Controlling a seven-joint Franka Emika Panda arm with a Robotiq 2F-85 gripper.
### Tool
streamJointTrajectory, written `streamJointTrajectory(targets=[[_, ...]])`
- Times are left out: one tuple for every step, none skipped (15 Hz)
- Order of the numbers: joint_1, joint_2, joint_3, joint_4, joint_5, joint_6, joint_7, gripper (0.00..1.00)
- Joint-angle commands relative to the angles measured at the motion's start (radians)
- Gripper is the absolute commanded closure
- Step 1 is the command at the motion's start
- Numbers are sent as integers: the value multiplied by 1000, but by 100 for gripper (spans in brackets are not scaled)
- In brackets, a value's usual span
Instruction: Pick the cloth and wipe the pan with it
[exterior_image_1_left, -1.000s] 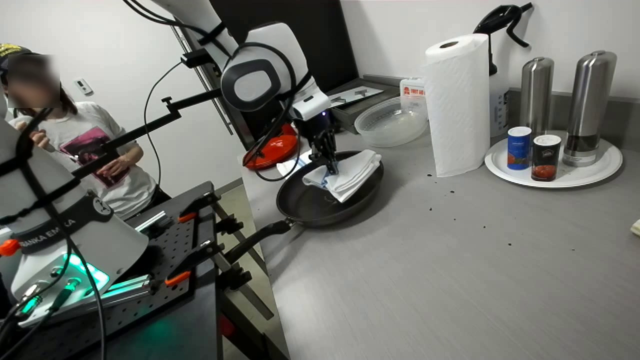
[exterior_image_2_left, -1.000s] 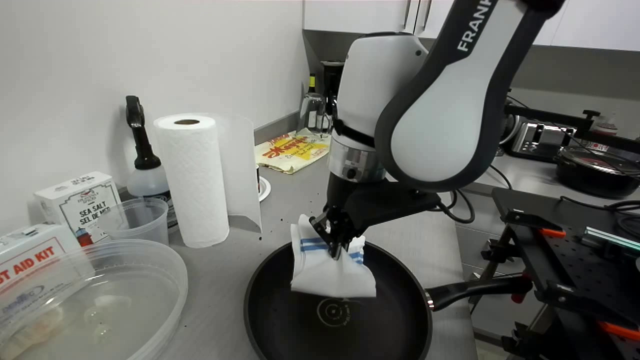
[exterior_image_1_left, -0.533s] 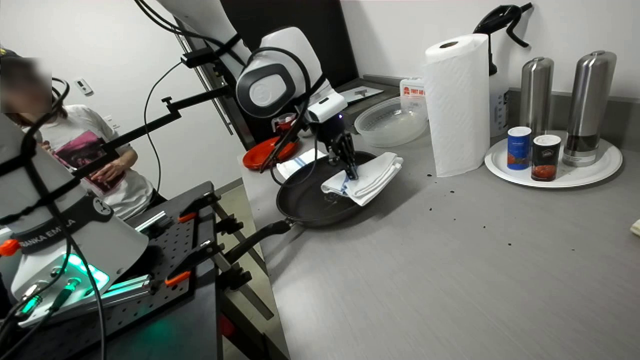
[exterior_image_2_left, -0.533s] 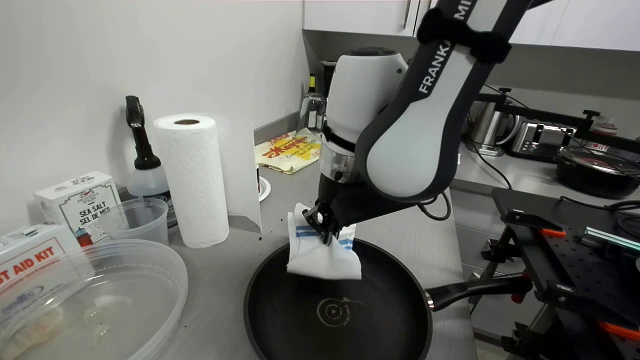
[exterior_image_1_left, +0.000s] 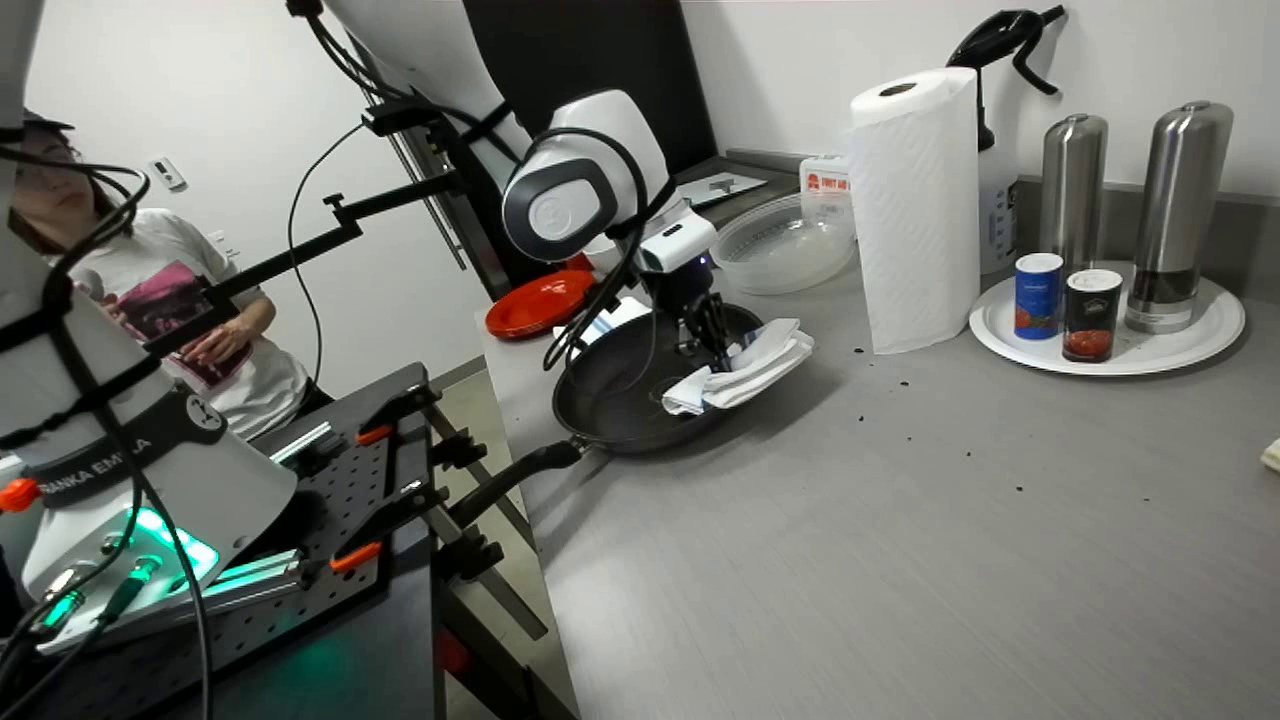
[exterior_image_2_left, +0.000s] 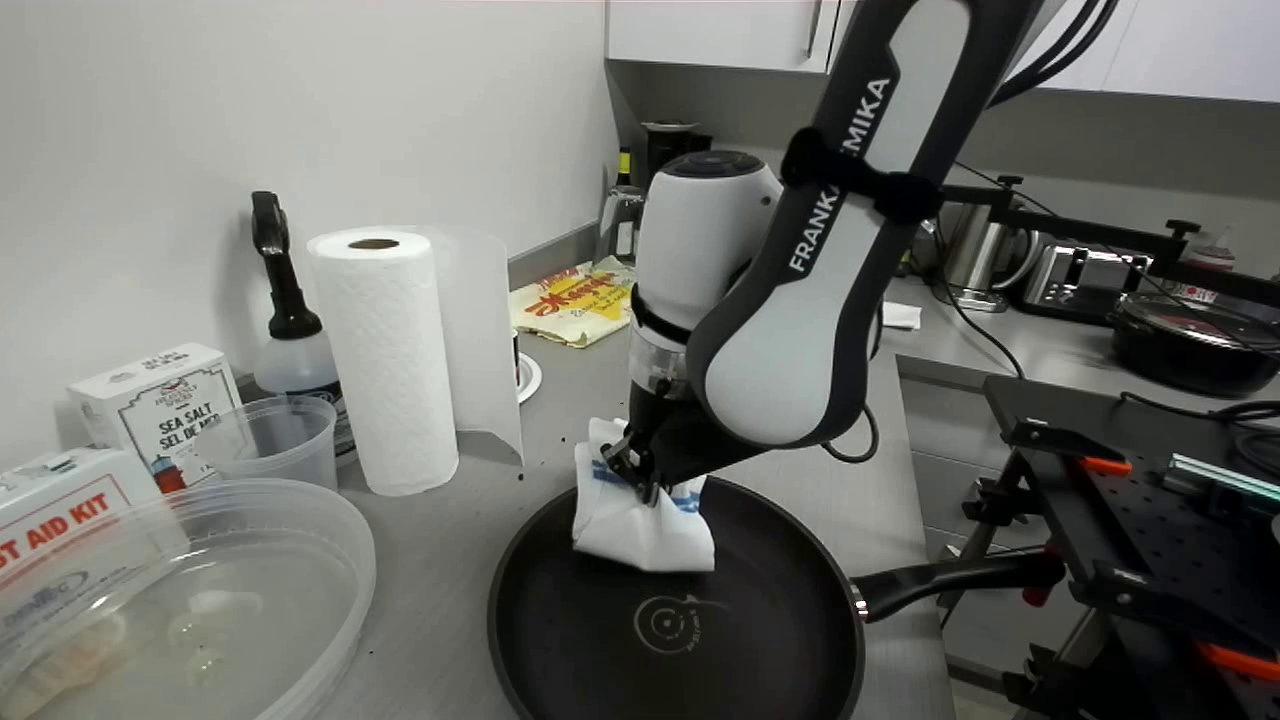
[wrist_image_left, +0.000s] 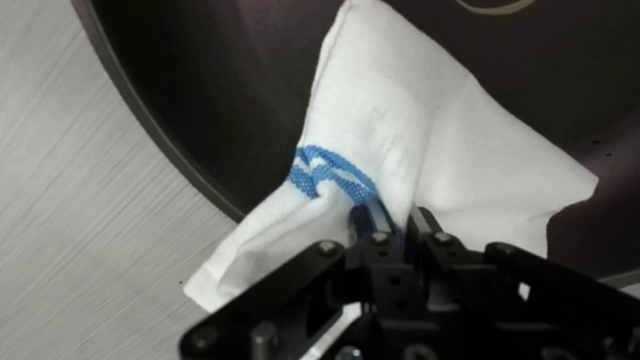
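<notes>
The cloth, white with blue stripes, is folded and pinched in my gripper; it shows in both exterior views (exterior_image_1_left: 752, 372) (exterior_image_2_left: 645, 537) and in the wrist view (wrist_image_left: 375, 105). My gripper (exterior_image_1_left: 722, 362) (exterior_image_2_left: 650, 492) (wrist_image_left: 394, 217) points down, shut on the cloth's bunched middle. The black pan (exterior_image_1_left: 615, 405) (exterior_image_2_left: 760, 620) (wrist_image_left: 210, 100) lies on the counter, handle toward the robot's base. The cloth is over the pan's side nearest the paper towel roll, and one corner hangs past the rim above the counter. Its underside is hidden, so how much of it touches the pan cannot be told.
A paper towel roll (exterior_image_1_left: 915, 220) (exterior_image_2_left: 385, 370) stands near the pan. A clear tub (exterior_image_1_left: 780, 280) (exterior_image_2_left: 350, 590), red plates (exterior_image_1_left: 540, 303) and another striped cloth (exterior_image_1_left: 605, 320) are around the pan. A white plate (exterior_image_1_left: 1000, 350) holds shakers and mills. A person (exterior_image_1_left: 180, 300) is behind the arm.
My gripper and the cloth have moved across the pan toward the paper towel roll side. In the last half second they have dropped slightly and the cloth has bunched up more. The pan stays put.
</notes>
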Motion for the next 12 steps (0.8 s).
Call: streamJointTrajectory(targets=[[28,55,-26,47,3,2,27,98],[37,64,-34,52,4,7,33,98],[44,71,-39,56,4,7,35,98],[52,79,-45,59,5,8,40,98],[58,85,-49,61,5,8,45,98],[67,91,-54,64,5,6,51,98],[72,98,-58,67,5,5,57,98],[78,103,-61,69,4,4,62,98],[80,108,-60,71,4,1,66,98],[79,112,-57,73,4,-4,69,98],[77,116,-51,76,5,-8,71,98],[71,120,-43,78,5,-14,69,98]])
